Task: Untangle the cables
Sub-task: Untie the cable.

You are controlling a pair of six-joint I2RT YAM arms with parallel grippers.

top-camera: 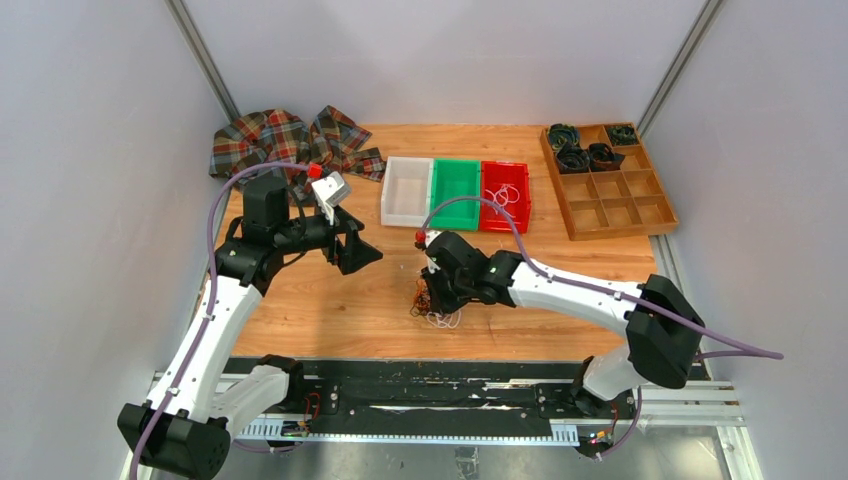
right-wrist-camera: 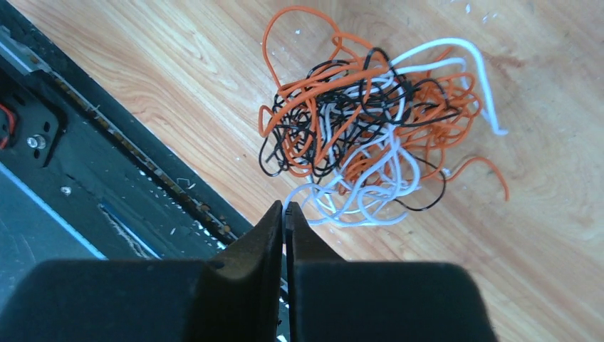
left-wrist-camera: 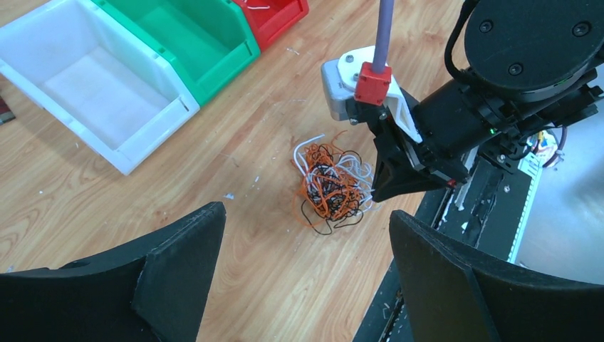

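Observation:
A tangled clump of orange, black and white cables (top-camera: 437, 305) (left-wrist-camera: 333, 187) (right-wrist-camera: 363, 135) lies on the wooden table near its front edge. My right gripper (top-camera: 428, 296) (left-wrist-camera: 373, 194) (right-wrist-camera: 285, 208) sits at the clump's near side with its jaws pressed together. A white cable (right-wrist-camera: 313, 194) runs from the clump into the tips and is pinched there. My left gripper (top-camera: 356, 250) (left-wrist-camera: 306, 214) hangs open to the left of the clump, above bare wood, with nothing between its fingers.
White (top-camera: 405, 190), green (top-camera: 455, 193) and red (top-camera: 505, 196) bins stand behind the clump; the red one holds a white cable. A wooden compartment tray (top-camera: 608, 180) with dark coils is back right. Plaid cloth (top-camera: 285, 140) lies back left. A black rail (top-camera: 400, 385) borders the near edge.

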